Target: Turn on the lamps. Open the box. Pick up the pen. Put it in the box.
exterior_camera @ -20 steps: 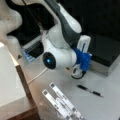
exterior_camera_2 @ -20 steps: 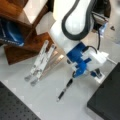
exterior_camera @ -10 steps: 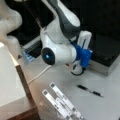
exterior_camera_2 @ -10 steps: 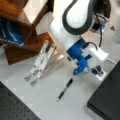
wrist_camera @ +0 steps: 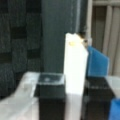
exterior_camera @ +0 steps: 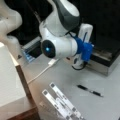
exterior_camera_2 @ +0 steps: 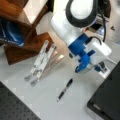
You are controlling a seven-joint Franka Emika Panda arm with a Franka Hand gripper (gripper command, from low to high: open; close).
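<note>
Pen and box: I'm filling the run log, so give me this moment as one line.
gripper: near box, holds a white strip | pen: lying on table, untouched | box: lid being lifted

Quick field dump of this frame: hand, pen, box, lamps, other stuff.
hand: the hand hangs above the table near the box's edge, holding a white strip
pen: the pen lies flat on the table, apart from the hand; also seen in a front view
box: the box is at a front view's right, lid being lifted
lamps: the white bars lie side by side on the table, near the wooden stand
other: a white cable runs across the table
</note>
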